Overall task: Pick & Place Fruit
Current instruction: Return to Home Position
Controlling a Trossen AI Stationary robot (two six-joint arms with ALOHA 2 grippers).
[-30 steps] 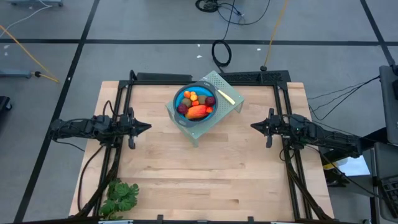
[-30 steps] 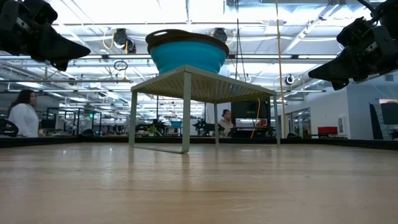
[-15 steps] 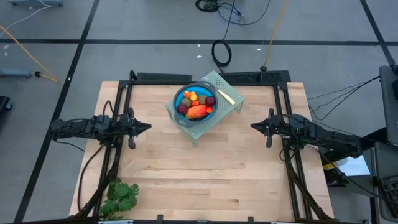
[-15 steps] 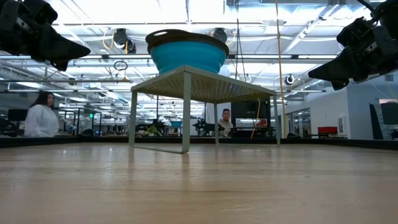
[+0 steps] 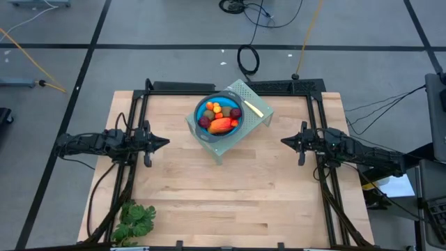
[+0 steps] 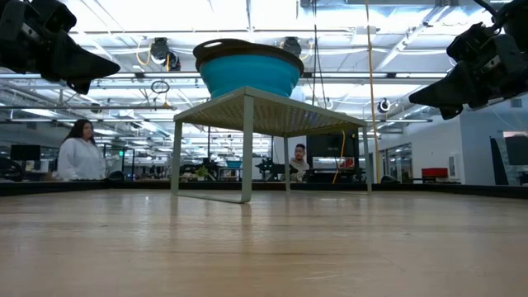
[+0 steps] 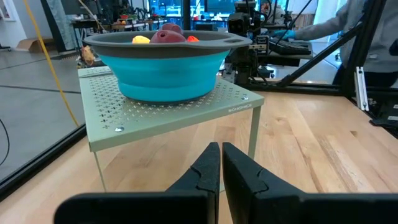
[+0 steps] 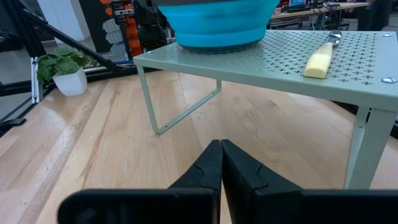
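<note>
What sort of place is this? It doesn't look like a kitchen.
Probably a robotics lab: the left gripper and right gripper hover over a wooden table, cables trail over the floor, and a person stands far behind.

Bright, even overhead light; ceiling lights (image 6: pixel 247 15) glare in low view; soft shadows.

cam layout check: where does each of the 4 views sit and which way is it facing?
High: overhead, straight down on the table; both arms show, left arm picture-left.
Low: table-top height, level across toward the room; both arms enter at the upper corners.
Left wrist: faces the shelf and blue bowl; the left jaws, shut, in the foreground.
Right wrist: faces the shelf's knife end; the right jaws, shut, in the foreground.
Shared: all four see the shelf and blue bowl.
</note>
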